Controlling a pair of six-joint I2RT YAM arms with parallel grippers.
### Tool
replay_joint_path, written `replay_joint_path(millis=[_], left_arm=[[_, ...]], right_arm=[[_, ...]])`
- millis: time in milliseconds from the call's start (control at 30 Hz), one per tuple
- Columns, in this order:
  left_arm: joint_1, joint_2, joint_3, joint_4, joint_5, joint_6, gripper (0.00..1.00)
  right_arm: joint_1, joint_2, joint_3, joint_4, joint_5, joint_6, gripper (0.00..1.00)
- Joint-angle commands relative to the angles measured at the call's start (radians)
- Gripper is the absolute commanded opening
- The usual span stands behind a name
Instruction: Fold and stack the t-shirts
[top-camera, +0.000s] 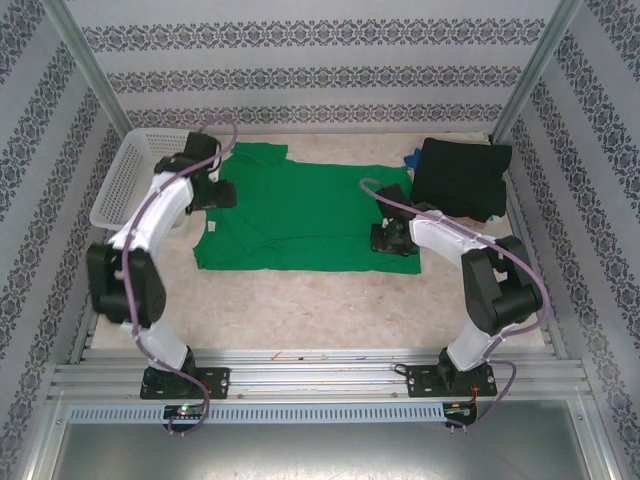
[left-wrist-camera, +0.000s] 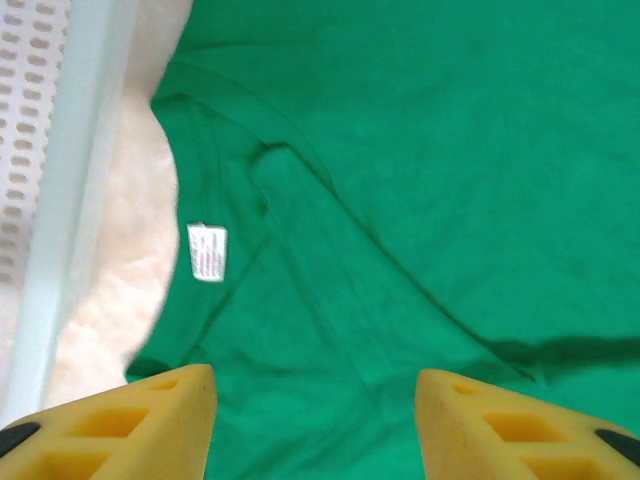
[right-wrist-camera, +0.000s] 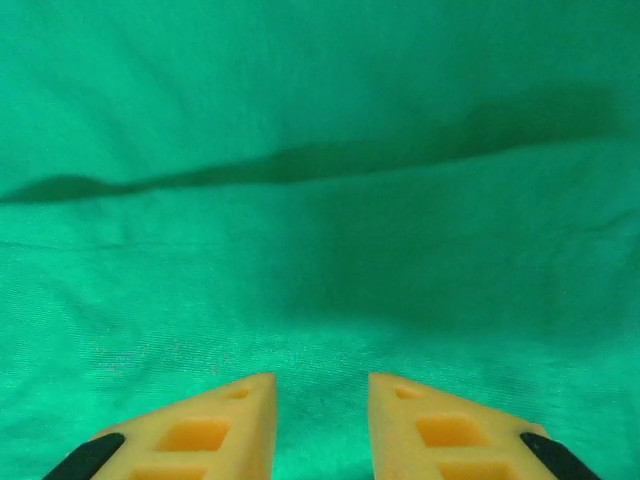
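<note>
Notably, left tool (left-wrist-camera: 312, 400) and right tool (right-wrist-camera: 321, 400) gape empty above the green t-shirt (left-wrist-camera: 430, 190); left wrist shows its label (left-wrist-camera: 207, 253).

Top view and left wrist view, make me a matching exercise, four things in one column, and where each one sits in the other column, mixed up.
Things:
1. green shirt
2. black shirt
3. basket
4. label

Places:
A. far right corner of the table
B. far left edge of the table
C. spread out in the middle of the table
D. inside the green shirt's collar

Pairs: 1-C, 2-A, 3-B, 4-D
</note>
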Motion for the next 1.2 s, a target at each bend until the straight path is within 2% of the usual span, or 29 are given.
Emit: replay_joint_path(millis=[0, 167, 300, 433, 633, 767, 900, 1033, 1167], left_arm=[[-0.010, -0.118, -0.218, 0.127, 0.080, -0.064, 0.55], [-0.009, -0.157, -0.398, 0.178, 0.064, -0.085, 0.54], [-0.009, -0.072, -0.416, 0.204, 0.042, -0.083, 0.53], [-0.009, 0.019, -0.407, 0.201, 0.008, -0.099, 0.47], [-0.002, 0.047, -0.464, 0.157, -0.023, -0.152, 0.44], [0.002, -0.028, -0.553, 0.161, -0.053, -0.204, 0.44], [0.006, -0.115, -0.649, 0.214, -0.008, -0.237, 0.44], [0.007, -0.163, -0.700, 0.158, -0.031, -0.261, 0.40], [0.005, -0.321, -0.775, 0.137, -0.035, -0.303, 0.41]], right_arm=[[0.005, 0.031, -0.033, 0.033, -0.030, 0.055, 0.30], [0.001, 0.030, -0.068, 0.012, -0.005, 0.092, 0.30], [0.017, -0.014, -0.123, 0.031, 0.019, 0.140, 0.31], [0.004, -0.041, -0.173, 0.059, -0.007, 0.148, 0.31], [0.035, -0.068, -0.207, 0.062, -0.007, 0.192, 0.30], [0.048, -0.127, -0.270, 0.053, 0.002, 0.221, 0.30], [0.045, -0.195, -0.341, 0.063, -0.015, 0.226, 0.31], [0.042, -0.239, -0.338, 0.002, -0.030, 0.196, 0.31], [0.042, -0.332, -0.342, -0.057, -0.018, 0.186, 0.31]])
